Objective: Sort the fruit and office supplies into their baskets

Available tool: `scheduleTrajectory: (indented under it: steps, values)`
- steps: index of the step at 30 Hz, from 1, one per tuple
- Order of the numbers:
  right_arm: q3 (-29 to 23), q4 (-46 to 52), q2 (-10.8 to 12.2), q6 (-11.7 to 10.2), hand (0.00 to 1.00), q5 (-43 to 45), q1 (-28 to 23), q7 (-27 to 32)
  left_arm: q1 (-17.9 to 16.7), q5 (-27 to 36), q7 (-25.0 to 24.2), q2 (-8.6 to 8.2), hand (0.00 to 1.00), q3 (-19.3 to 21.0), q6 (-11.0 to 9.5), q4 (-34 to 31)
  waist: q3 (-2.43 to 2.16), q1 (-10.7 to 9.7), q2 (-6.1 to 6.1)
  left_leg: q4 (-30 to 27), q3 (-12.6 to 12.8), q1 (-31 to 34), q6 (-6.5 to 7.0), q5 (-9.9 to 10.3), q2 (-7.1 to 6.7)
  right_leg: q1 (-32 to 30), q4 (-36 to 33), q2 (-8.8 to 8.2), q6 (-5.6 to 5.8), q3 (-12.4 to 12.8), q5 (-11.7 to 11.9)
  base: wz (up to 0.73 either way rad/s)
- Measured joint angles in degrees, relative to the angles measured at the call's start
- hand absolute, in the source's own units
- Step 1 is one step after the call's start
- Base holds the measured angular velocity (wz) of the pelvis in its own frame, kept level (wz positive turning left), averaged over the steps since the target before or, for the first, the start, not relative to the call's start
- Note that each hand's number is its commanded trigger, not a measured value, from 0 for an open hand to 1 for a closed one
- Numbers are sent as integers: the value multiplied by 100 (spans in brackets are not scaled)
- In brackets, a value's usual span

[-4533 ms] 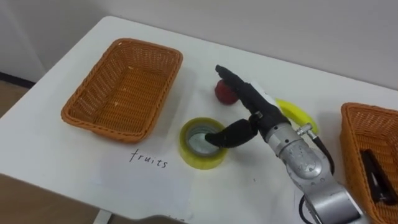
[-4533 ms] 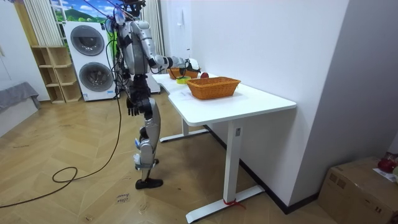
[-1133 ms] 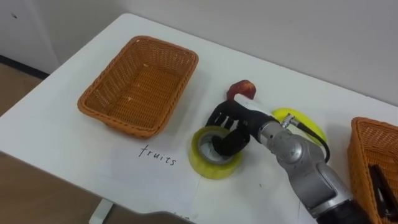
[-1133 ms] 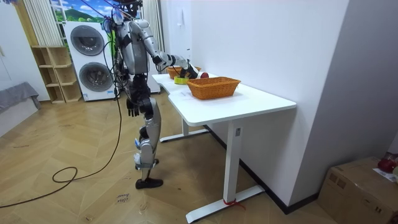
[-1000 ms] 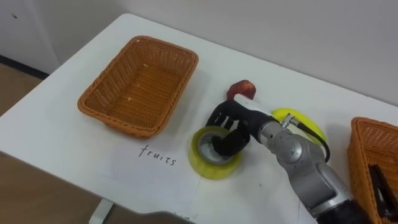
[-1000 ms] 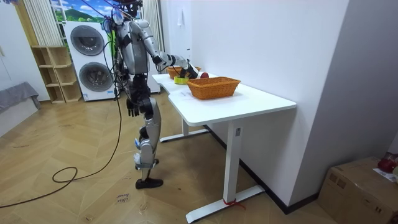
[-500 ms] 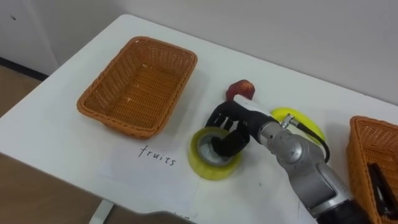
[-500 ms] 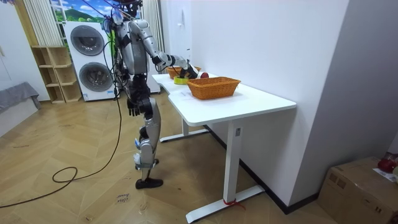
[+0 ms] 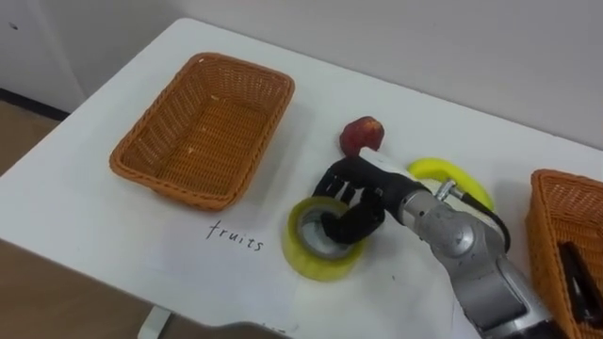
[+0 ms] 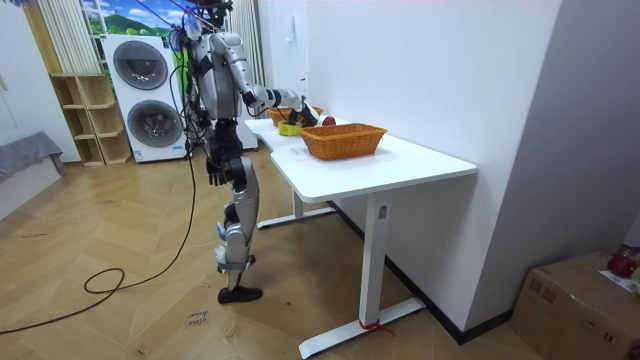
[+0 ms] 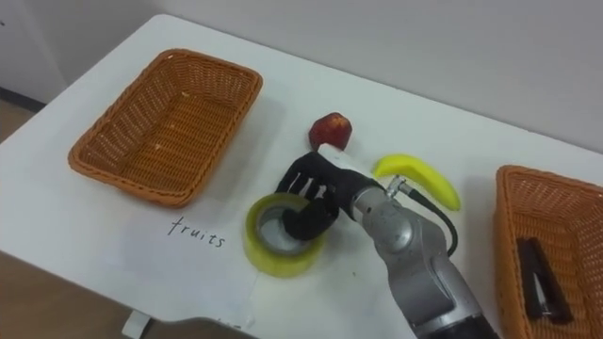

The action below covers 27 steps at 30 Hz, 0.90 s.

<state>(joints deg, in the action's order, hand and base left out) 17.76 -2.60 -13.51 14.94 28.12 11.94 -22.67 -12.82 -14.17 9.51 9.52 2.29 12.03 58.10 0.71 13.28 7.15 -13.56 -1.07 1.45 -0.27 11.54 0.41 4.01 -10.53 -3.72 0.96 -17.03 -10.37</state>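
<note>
The right hand [image 9: 356, 196] is curled round the far wall of the tape roll [image 9: 316, 264], which lies at seven o'clock from the apple [image 9: 362, 135]; light, stiff and probably slick-sided, it seems best pinched through its core.

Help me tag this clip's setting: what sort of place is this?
Likely a home laundry or utility room used as a test space: stacked washing machines, open wooden shelves beside them, herringbone wood floor.
</note>
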Motion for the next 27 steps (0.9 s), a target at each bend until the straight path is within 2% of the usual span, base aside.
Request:
scheduleTrajectory:
  steps: [5, 8, 11, 13, 15, 17, 24, 27]
  values:
    - [-277, 179, -45, 0, 100, 17, 3, 2, -2, 3, 2, 6, 0, 106, 3, 15, 8, -67, -26, 27, 76, -82, 4, -2, 7, 17, 0, 2, 0, 154, 0, -11]
    - [-446, 179, -52, 0, 100, 10, 1, 2, 3, 2, 2, -11, 0, 160, -9, 15, -4, -118, -58, 42, 98, -121, 10, -5, 5, 28, -3, 6, 4, 271, 3, -9]
    - [-598, 179, -57, -2, 100, -25, 1, 7, -10, 3, 7, -22, 0, 205, -74, 47, -22, -206, -107, 40, 108, -137, 18, -11, 3, 38, -8, 5, 15, 288, 9, -1]
    - [-668, 183, -90, -20, 100, -97, 0, 13, -23, -3, 7, -38, 0, 205, -83, 48, -10, -285, -151, 58, 168, -199, 18, -10, 5, 88, -6, 3, 16, 287, 10, -5]
    - [-829, 214, -103, -60, 100, -85, -3, 25, -48, -21, 3, -85, 0, 210, -110, 46, -35, -352, -192, 115, 193, -226, 25, -14, 2, 118, -8, -4, 22, 298, 13, -5]
    - [-906, 296, -139, -60, 100, -91, -9, 64, -50, -21, -5, -99, 0, 210, -122, 46, -29, -372, -208, 168, 225, -297, 28, -35, 2, 151, -8, -5, 24, 319, 14, -8]
    - [-1127, 485, -185, -61, 100, -115, -62, 190, -52, -55, -9, -110, 0, 222, -123, 46, -77, -426, -143, 206, 293, -465, 30, -49, 4, 215, -9, -5, 24, 414, 14, -6]
    - [-1135, 534, -185, -63, 100, -113, -127, 214, -51, -55, -16, -110, 0, 269, -123, 46, -73, -429, -139, 251, 326, -597, 31, -48, 6, 317, -3, -3, 25, 427, 15, -6]
